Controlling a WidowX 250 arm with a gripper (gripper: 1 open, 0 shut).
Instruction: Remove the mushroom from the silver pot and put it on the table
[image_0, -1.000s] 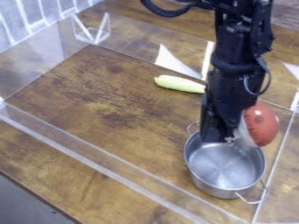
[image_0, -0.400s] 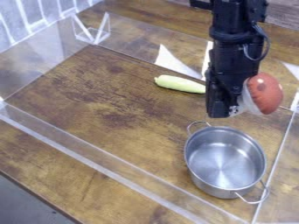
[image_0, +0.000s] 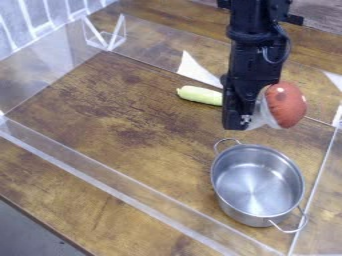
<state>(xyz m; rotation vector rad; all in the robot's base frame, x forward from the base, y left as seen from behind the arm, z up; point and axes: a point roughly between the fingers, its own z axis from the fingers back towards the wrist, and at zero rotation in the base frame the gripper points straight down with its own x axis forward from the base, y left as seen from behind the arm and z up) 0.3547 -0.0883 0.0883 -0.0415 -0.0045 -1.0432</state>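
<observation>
The mushroom (image_0: 283, 104), with a red-brown cap, hangs in the air above the table (image_0: 120, 110), held at the tip of my gripper (image_0: 262, 116), which is shut on it. It sits up and behind the silver pot (image_0: 258, 185), clear of the rim. The shiny steel pot stands empty at the right front, its wire loop handles showing at the rim. My black arm comes down from the top of the view.
A yellow-green corn cob (image_0: 203, 95) lies on the wood just left of the arm. Clear acrylic walls (image_0: 94, 180) border the tabletop on the front, left and right. White triangular brackets (image_0: 198, 68) stand at the back.
The arm has risen and shifted left and back, carrying the mushroom up and away from the pot rim. The pot stayed in place, empty.
</observation>
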